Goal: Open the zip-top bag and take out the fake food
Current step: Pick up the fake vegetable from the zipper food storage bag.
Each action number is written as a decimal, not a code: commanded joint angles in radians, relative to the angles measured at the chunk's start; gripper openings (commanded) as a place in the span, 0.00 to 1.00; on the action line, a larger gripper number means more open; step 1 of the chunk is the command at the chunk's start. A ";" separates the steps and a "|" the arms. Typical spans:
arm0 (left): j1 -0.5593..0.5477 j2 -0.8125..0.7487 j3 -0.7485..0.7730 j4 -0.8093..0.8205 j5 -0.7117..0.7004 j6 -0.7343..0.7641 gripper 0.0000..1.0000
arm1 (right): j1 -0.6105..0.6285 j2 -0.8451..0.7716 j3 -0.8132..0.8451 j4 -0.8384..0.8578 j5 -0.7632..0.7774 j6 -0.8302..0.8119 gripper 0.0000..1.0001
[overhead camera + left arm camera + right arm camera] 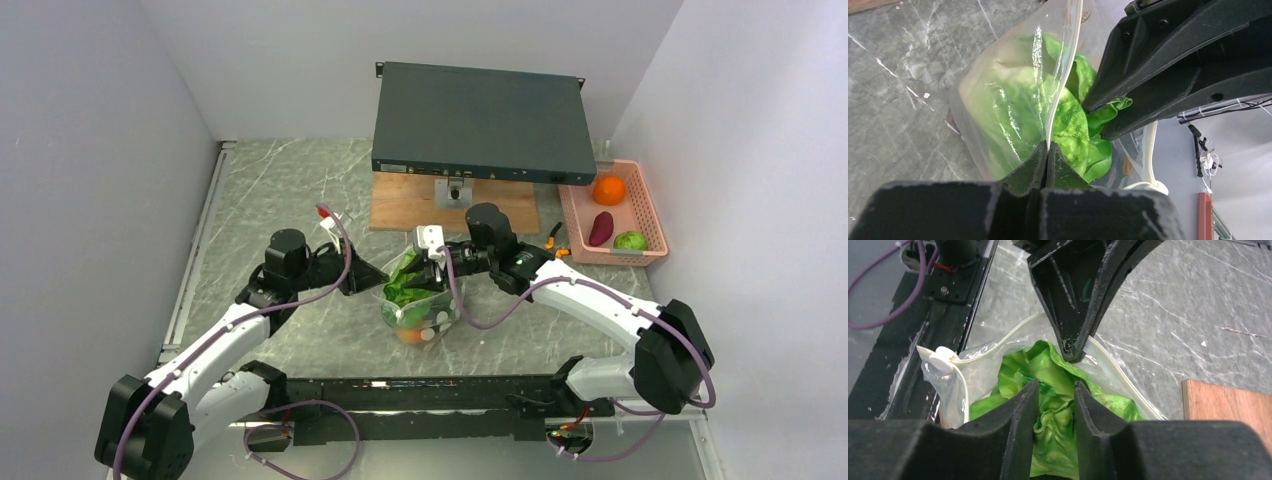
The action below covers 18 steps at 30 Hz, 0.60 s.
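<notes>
One bag (993,100), lettuce (1070,120) inside, left hand (1047,150) pinching

I have my left arm (215,345) and right arm (600,300) both stretched inward, tips nearly meeting. My left fingers (1030,167) are pinched tight on the zip-top bag (993,100) rim. My right fingers (1023,410) stand a little apart, facing them.

Two arms appearing: left arm (215,345), right arm (600,295). One zip-top bag (428,308) holding one lettuce (405,287). One pink basket (653,215) carrying three pieces: one orange ball (608,189), one purple piece (601,228), one green piece (629,241). One dark box (478,120) sitting on one wooden board (400,205).
</notes>
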 commanded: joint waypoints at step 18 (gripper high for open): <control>-0.012 0.041 0.020 0.051 0.079 0.003 0.00 | 0.012 0.032 0.300 -0.712 -0.159 -0.856 0.74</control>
